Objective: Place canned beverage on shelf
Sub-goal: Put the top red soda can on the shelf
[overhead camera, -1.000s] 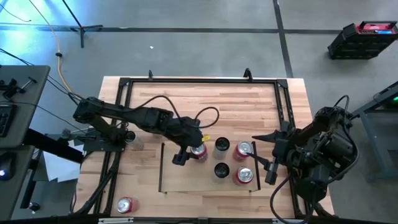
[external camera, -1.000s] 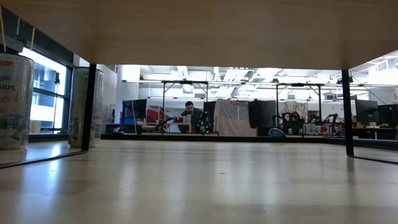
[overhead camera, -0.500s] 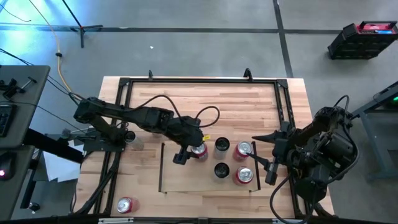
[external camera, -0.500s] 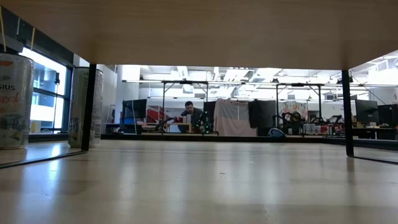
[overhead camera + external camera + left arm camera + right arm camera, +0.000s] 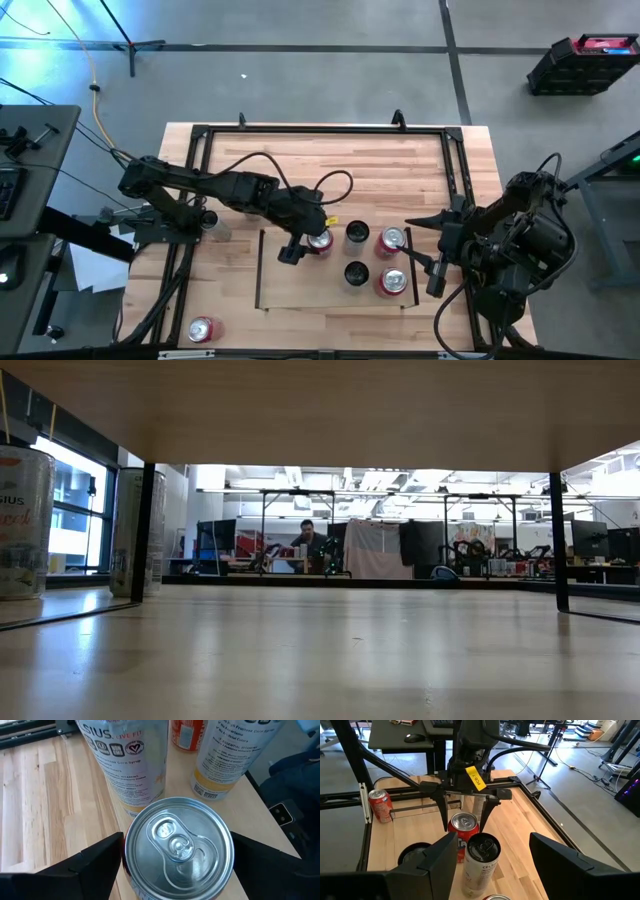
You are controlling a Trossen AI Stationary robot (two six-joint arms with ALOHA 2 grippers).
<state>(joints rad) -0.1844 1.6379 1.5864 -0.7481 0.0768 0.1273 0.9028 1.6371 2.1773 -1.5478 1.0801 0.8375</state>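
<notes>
Item: my left tool, fingers spread either side of a red aluminium beverage can with a silver pull-tab lid; the left wrist view shows no visible gap between the can and either finger, yet I read the tool as apart, not clamped, straddling the can as if it has been set down or is about to be taken. Location: the can stands upright under that tool on the flat pale-wood shelf panel with thin dark rails, near the panel's far edge. Adjacent stock, just beyond the left tool on the same panel: a tall white slim can with a dark top, a second dark-topped slim can, and two more red cans, grouped in rows, I judge to leave the near left corner of the shelf free. Unshelved: one red can on the plank-striped wooden table, well apart from the left tool. My right tool waits at the shelf's right rail, fingers wide apart, holding nothing, clear of the left arm's work.
</notes>
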